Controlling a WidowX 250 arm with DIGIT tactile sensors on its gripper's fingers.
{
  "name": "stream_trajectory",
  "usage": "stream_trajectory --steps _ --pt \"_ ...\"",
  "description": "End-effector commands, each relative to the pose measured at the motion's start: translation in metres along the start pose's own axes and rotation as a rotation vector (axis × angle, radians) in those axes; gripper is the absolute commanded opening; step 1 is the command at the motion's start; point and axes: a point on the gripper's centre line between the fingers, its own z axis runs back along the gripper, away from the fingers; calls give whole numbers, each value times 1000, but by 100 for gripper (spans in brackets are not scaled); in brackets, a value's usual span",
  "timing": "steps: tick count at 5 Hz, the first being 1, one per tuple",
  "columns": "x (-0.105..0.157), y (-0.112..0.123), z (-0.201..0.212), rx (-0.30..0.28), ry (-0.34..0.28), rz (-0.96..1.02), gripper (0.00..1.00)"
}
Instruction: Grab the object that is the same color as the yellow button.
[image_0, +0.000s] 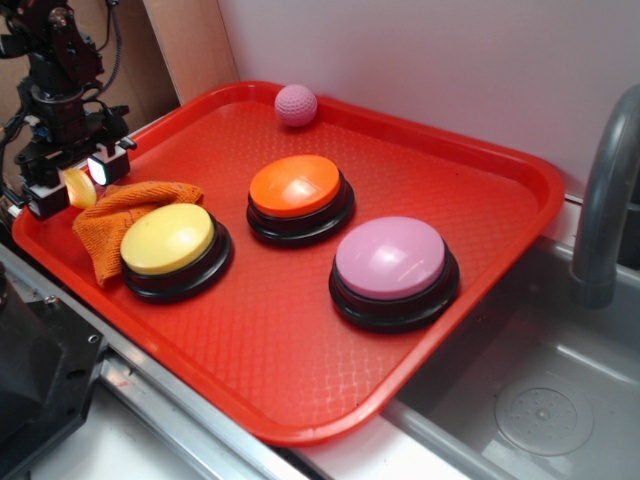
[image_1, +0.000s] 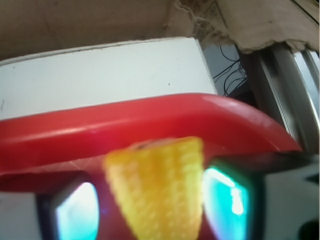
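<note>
The small yellow corn cob (image_0: 79, 188) stands tilted between the fingers of my gripper (image_0: 75, 186) at the tray's far left rim. In the wrist view the bumpy, tapered cob (image_1: 157, 190) fills the space between the two glowing pads, wide end away from the camera. It touches the right pad (image_1: 225, 200), and a thin red sliver shows beside the left pad (image_1: 75, 215). The gripper is shut on the cob. The yellow button (image_0: 168, 240) on its black base sits just right of the gripper.
An orange cloth (image_0: 120, 215) lies crumpled partly under the yellow button. The red tray (image_0: 300, 400) also holds an orange button (image_0: 296, 187), a pink button (image_0: 390, 258) and a pink dimpled ball (image_0: 296, 104). A sink and grey faucet (image_0: 605, 200) are to the right.
</note>
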Motion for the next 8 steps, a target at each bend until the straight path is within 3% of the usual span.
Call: stream_trajectory --steps 1,2,3,4,6,8 --pt "4 10 6 -54 -16 -27 0" --pt "6 9 22 -96 -3 -138 0" --pt "7 3 55 -164 75 -340 0" --pt "-1 3 91 -255 94 -564 0" --pt "-50 14 133 -330 67 -977 0" --pt "-103 45 161 -398 19 -1333 0"
